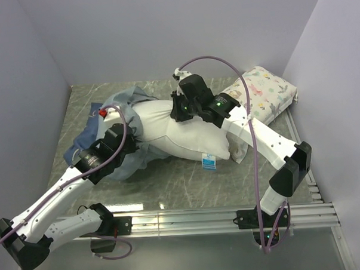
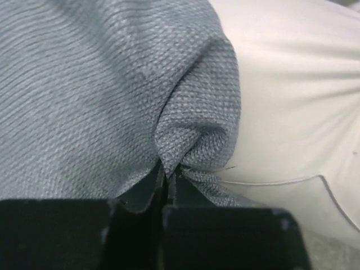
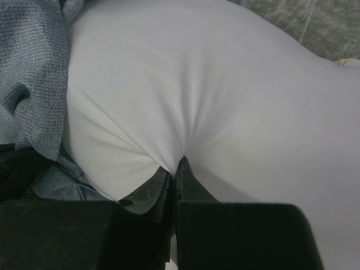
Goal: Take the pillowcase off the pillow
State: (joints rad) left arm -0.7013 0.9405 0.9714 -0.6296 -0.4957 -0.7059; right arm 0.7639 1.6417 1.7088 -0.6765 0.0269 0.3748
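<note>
Centrally on the tabletop (image 1: pixel 188 185), the pillow (image 1: pixel 186 138) was seen lying mostly bared, the pillowcase (image 1: pixel 127 99) bunched over its left end. A fold of pillowcase was pinched in the closed left gripper (image 2: pixel 167 171); the pillow's white fabric was clamped by the closed right gripper (image 3: pixel 175 167).

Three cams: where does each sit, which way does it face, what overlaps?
Top external: above and behind the bases, looking down at the table; left arm, right arm, pillow and pillowcase show.
Left wrist: on the left arm, looking along the left end effector, shut on pillowcase fabric.
Right wrist: on the right arm, looking along the right end effector, pinching the pillow.
Shared: both wrist views show pillowcase beside pillow.
</note>
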